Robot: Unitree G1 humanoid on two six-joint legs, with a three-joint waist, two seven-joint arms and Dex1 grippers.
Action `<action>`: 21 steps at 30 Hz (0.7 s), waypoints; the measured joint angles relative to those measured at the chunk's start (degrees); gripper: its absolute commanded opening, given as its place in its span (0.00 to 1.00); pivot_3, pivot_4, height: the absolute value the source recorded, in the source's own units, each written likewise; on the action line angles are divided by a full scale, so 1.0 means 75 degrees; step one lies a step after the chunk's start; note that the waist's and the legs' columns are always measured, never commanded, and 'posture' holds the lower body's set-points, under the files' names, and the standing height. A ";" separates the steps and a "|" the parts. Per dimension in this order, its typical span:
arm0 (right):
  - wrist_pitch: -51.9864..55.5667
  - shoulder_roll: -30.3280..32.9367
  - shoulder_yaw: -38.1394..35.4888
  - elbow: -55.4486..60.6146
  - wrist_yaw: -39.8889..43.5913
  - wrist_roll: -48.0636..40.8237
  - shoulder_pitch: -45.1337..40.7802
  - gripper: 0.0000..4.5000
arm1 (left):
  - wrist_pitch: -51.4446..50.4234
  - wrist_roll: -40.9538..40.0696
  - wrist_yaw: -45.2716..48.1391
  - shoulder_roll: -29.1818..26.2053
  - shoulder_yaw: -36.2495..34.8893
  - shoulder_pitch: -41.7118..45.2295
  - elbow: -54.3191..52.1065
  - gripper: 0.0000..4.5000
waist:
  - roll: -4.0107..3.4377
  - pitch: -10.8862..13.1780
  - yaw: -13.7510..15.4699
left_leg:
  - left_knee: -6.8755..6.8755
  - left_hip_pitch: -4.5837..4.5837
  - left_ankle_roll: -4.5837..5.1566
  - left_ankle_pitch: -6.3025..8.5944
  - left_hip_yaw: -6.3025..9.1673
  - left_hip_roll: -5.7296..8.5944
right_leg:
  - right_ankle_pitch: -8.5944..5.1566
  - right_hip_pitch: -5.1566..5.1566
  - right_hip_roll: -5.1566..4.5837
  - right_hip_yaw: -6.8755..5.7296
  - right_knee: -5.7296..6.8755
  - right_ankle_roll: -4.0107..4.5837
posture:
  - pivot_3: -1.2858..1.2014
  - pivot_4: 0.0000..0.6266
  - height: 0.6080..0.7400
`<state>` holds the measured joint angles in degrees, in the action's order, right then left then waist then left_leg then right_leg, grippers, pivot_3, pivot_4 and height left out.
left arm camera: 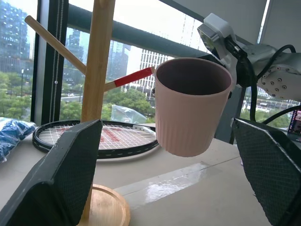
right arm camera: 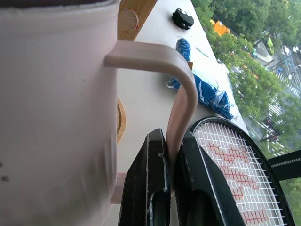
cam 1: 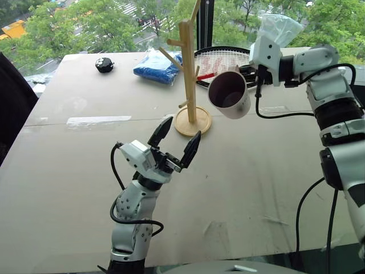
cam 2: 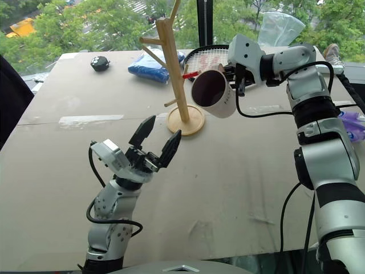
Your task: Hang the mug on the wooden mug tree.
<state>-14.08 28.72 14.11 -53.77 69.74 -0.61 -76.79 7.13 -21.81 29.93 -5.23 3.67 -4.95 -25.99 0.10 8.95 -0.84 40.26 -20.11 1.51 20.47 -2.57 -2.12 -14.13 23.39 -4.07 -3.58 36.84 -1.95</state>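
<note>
Mug [cam 1: 230, 94] handle pinched in right tool [right arm camera: 171, 188]; beside mug tree [cam 1: 190, 74].

Big pale beige table [cam 1: 239, 188] fills most of the frame, matte, w/ a faint seam running across the middle and a glossy tape strip [cam 1: 98, 120] left of centre. Far edge butts against a window at the top of the frame, dark vertical mullion [cam 1: 205, 23] top centre. Outside: dense green treetops, bit of street w/ crosswalk markings, a yellow vehicle [cam 1: 13, 28] upper left corner. Left wrist view shows tall buildings [left arm camera: 19, 42] beyond the glass and a pale overcast sky. Soft, even daylight, no hard shadows on the tabletop
</note>
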 measured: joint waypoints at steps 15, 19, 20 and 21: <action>-0.1022 -0.0890 0.0053 -0.1526 -0.0215 0.0985 -0.0990 0.13 | 0.0244 0.0133 -0.0202 -0.0040 0.0185 -0.0052 0.0016 1.00 | -0.0008 0.0005 0.0001 | 0.0003 -0.0013 -0.0004 -0.0002 0.0005 -0.0005 | 0.0001 0.0009 -0.0009 -0.0009 0.0010 0.0000 | 0.52 0.24 1.00; -0.1005 -0.0941 0.0041 -0.1685 -0.0362 0.1135 -0.1008 0.50 | 0.0259 0.0169 -0.0204 -0.0053 0.0185 -0.0054 0.0021 1.00 | -0.0011 0.0007 -0.0001 | 0.0004 -0.0016 -0.0004 -0.0002 0.0004 -0.0005 | 0.0001 0.0010 -0.0010 -0.0009 0.0008 -0.0001 | 0.52 0.24 1.00; -0.0998 -0.0955 0.0022 -0.1719 -0.0497 0.1155 -0.1061 0.64 | 0.0260 0.0174 -0.0206 -0.0054 0.0185 -0.0054 0.0023 1.00 | -0.0013 0.0008 -0.0006 | 0.0004 -0.0017 -0.0004 -0.0002 0.0005 -0.0005 | 0.0001 0.0010 -0.0010 -0.0010 0.0009 -0.0001 | 0.52 0.24 1.00; -0.0997 -0.0958 0.0016 -0.1726 -0.0523 0.1157 -0.1076 0.67 | 0.0261 0.0174 -0.0206 -0.0054 0.0186 -0.0054 0.0023 1.00 | -0.0013 0.0008 -0.0006 | 0.0004 -0.0017 -0.0004 -0.0002 0.0005 -0.0005 | 0.0001 0.0010 -0.0010 -0.0010 0.0009 -0.0001 | 0.52 0.24 1.00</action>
<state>-21.56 21.54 14.23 -66.71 65.82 8.06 -84.86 9.09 -20.51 28.38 -5.63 5.07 -5.35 -25.82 0.00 9.01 -0.89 40.28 -20.23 1.48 20.46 -2.54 -2.16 -14.12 23.47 -4.14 -3.66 36.90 -1.95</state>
